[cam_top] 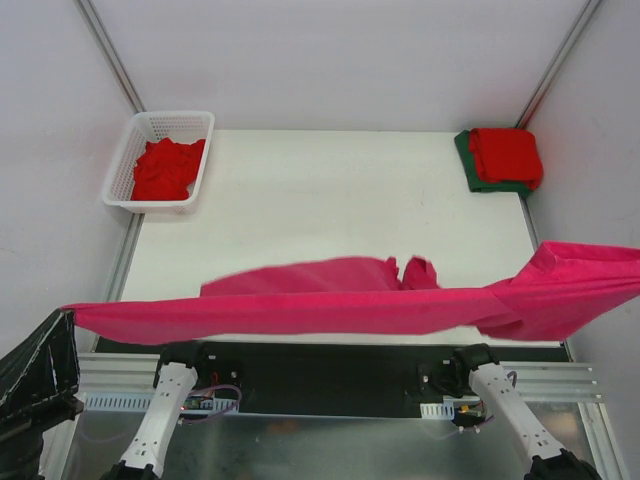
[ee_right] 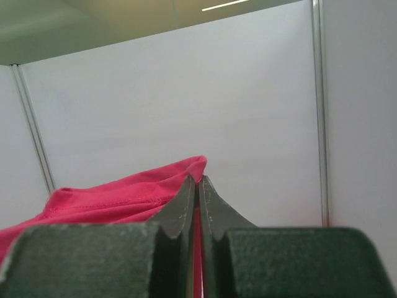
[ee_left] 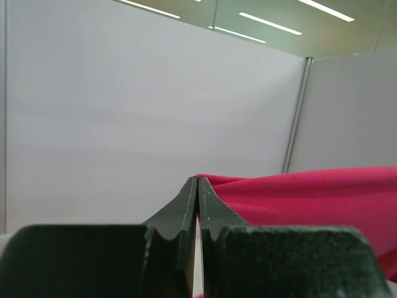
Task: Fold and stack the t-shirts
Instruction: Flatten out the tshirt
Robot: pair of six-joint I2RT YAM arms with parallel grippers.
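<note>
A magenta-pink t-shirt (cam_top: 330, 310) is stretched in a wide band between my two grippers, held high above the table's near edge. Its lower part (cam_top: 330, 275) hangs down toward the table. My left gripper (cam_top: 66, 316) is shut on the shirt's left end; in the left wrist view its fingertips (ee_left: 198, 181) pinch pink cloth (ee_left: 310, 198). My right gripper is outside the top view to the right; in the right wrist view (ee_right: 198, 180) it is shut on a fold of the pink shirt (ee_right: 111, 198). A folded red shirt (cam_top: 506, 155) lies on a folded dark green one (cam_top: 467, 158) at the back right.
A white lattice basket (cam_top: 121, 172) at the back left holds crumpled red shirts (cam_top: 165, 168). White walls and metal posts enclose the table (cam_top: 330, 190). The arm bases stand at the near edge.
</note>
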